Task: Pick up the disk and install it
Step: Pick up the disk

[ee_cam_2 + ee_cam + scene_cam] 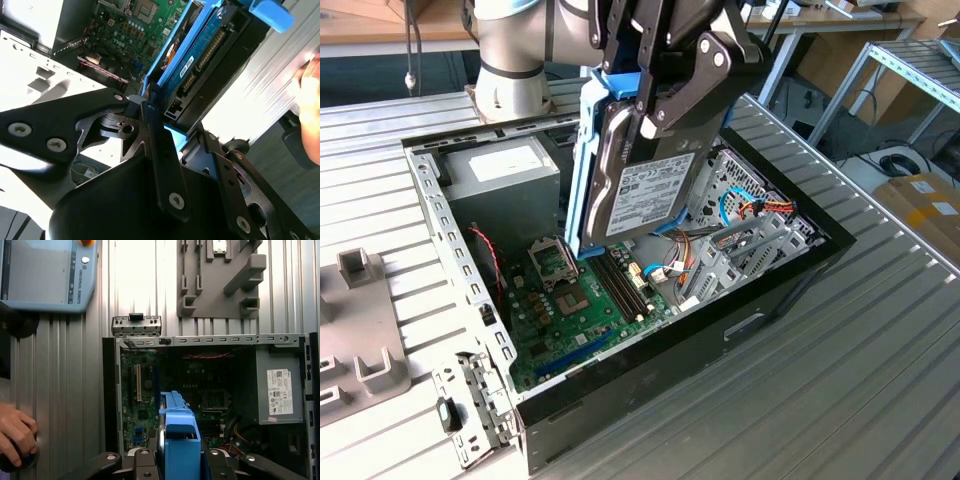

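Hanging tilted on edge above the open case (760, 300), the disk (655, 195) is clamped between the fingers (682, 95), over the motherboard (555, 320).

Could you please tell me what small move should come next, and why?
Probably shift toward the exterior view's right: the end effector holds the disk upright above the motherboard, while the metal drive cage lies to that side.

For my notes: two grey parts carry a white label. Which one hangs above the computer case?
The disk, framed in light blue and clamped in the gripper. The other, the power supply box, sits in a corner of the case.
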`<state>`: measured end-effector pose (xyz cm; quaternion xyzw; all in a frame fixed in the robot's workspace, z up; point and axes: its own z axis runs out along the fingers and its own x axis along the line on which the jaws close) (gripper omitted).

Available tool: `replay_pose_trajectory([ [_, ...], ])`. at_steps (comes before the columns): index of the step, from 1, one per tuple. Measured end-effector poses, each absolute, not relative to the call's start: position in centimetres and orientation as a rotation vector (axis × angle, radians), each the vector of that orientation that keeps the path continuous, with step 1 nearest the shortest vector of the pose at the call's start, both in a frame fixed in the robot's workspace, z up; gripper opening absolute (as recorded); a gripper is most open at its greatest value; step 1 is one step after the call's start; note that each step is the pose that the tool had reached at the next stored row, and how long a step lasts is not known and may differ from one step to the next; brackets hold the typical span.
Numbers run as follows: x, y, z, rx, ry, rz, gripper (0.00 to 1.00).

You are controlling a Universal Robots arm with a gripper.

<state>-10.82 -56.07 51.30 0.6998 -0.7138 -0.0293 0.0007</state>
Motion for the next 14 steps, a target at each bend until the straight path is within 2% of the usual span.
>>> replay_pose_trajectory([
  [14,-10.17,-56.07,51.26,2.196,-2.24,-0.088,0.37],
])
